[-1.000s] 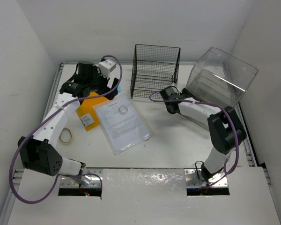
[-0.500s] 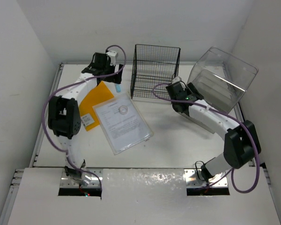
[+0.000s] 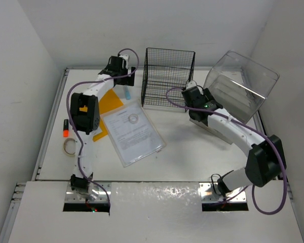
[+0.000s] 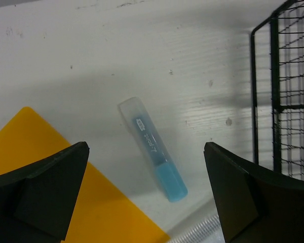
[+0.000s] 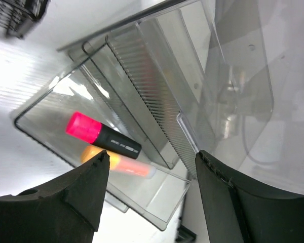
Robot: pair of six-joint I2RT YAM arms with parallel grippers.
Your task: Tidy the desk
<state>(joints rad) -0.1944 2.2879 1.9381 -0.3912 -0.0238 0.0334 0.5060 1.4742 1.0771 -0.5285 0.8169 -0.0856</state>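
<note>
White matte desk [image 3: 192, 157] seen from above, with both wrist views. Compared with one second ago, the left arm has stretched from over the yellow envelope [image 3: 111, 101] to the far edge of the tabletop, just left of the black wire rack [image 3: 168, 76]. This uncovers an orange marker [image 3: 66, 129] near the left edge, beside the tape roll [image 3: 69, 147]. The left gripper [image 4: 144, 149] hangs with jaws wide apart over a blue pen [image 4: 153, 150] lying flat on the tabletop; the pen's label print is too small to read. The right arm has stayed at the clear drawer box [image 3: 243, 86] at the far right corner. The right gripper [image 5: 152, 154] is parted and holds nothing. Below it, a pink highlighter [image 5: 99, 134] and an orange highlighter [image 5: 121, 164] lie in the drawer. Print on the sleeved document [image 3: 133, 132] is illegible.
</note>
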